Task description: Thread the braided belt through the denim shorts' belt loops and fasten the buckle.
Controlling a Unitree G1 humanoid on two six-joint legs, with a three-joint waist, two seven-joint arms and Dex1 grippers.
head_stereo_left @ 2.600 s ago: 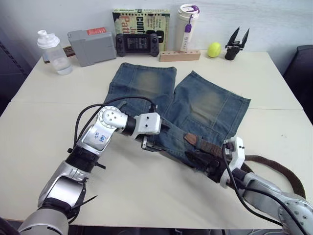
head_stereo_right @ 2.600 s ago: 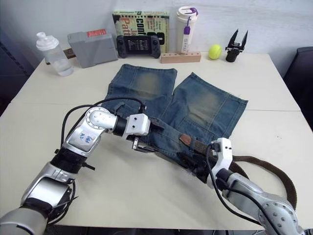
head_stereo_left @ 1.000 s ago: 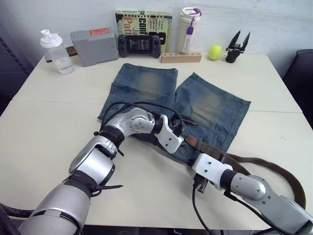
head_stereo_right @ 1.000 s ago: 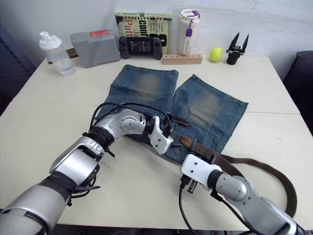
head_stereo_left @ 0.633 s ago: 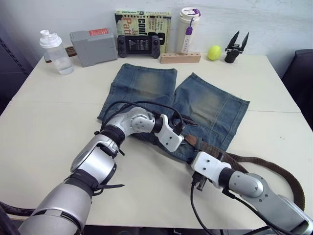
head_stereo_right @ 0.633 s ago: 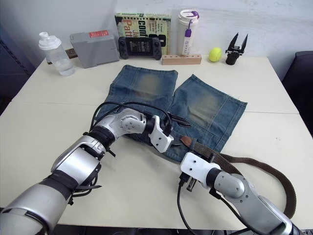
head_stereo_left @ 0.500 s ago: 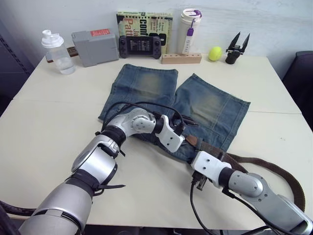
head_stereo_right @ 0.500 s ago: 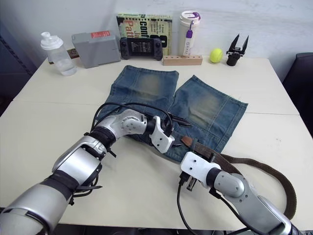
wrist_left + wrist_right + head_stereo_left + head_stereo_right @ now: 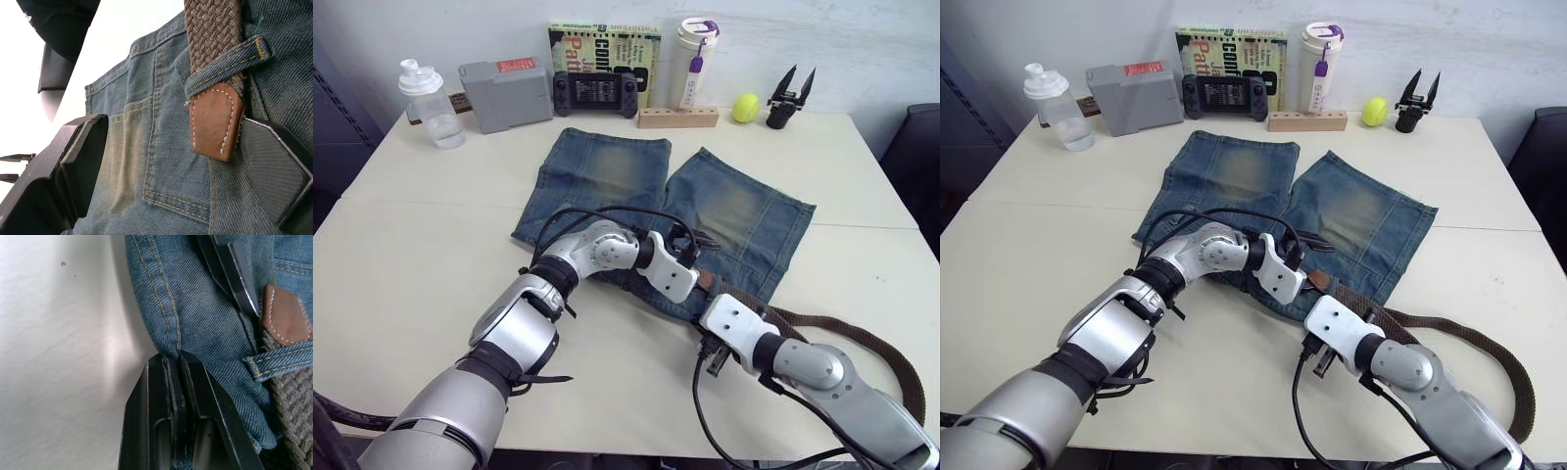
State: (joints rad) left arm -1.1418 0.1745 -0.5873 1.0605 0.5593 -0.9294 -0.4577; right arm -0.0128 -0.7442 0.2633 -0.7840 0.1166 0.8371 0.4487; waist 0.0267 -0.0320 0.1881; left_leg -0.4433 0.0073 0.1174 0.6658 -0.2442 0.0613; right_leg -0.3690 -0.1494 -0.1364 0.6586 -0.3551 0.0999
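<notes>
**Belt tip through one loop, both grippers at the waistband**

I use the shorts [image 9: 705,211] as my landmark. They lie flat on the table [image 9: 401,245], legs pointing at the far edge and waistband nearest me.

The belt [image 9: 862,338] runs in from the right of the shorts, curving over the bare table as a long brown loop, then crosses onto the waistband. In the left wrist view its woven strap passes under one belt loop [image 9: 227,63], and the tan leather tip [image 9: 214,125] sticks out just past that loop, lying flat on the denim. I cannot see the buckle.

My left gripper [image 9: 166,161] sits over the waistband near the middle of the shorts, fingers spread wide. One finger [image 9: 271,166] is just beside the leather tip, perhaps touching its edge; the other stands well apart over the denim. It grasps nothing.

My right gripper [image 9: 173,382] is at the near edge of the shorts, just right of the left one. Its fingers are pressed together on the hem of the waistband, pinching a fold of denim beside the threaded loop.

Beyond the legs of the shorts, along the far table edge: a bottle [image 9: 431,93], a grey box [image 9: 504,93], a game console [image 9: 592,90], a book [image 9: 602,44], a tumbler [image 9: 690,64], a wooden block [image 9: 675,117], a yellow ball [image 9: 745,108] and a spare black gripper [image 9: 788,98].
</notes>
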